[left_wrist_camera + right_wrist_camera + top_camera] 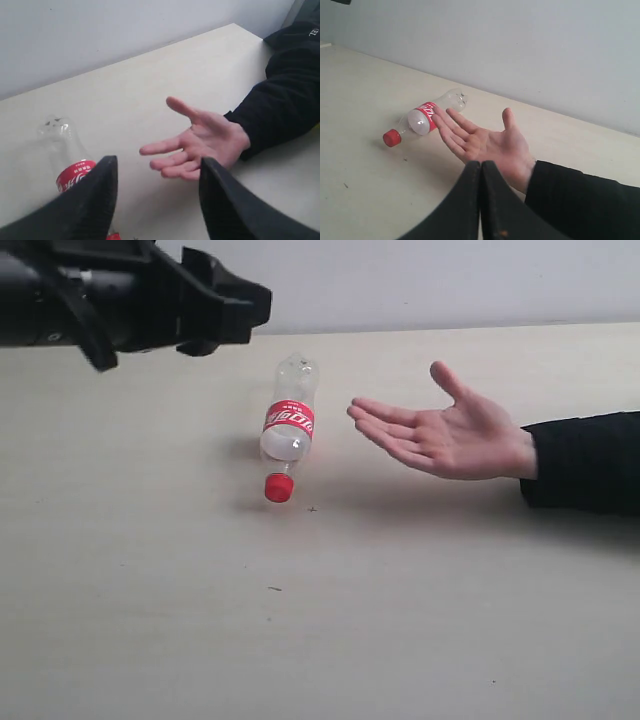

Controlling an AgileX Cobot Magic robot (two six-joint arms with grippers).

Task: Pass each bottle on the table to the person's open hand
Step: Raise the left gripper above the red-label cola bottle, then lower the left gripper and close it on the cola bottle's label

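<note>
While the black left gripper hangs above the far left part of the pale beige wood-grain tabletop, its jaws stand released and parted, with nothing between them (left wrist view). Clear plastic bottle with a red label and red screw cap: lying on its side on the tabletop, cap toward the near edge in the exterior view, base toward the grey wall. Bare open hand, palm up, fingers spread, black sleeve at the wrist: raised slightly over the tabletop, fingertips near the bottle's label but apart from it. Black right gripper: jaws clenched flat against each other, gripping nothing, well apart from the hand, outside the exterior view.
</note>
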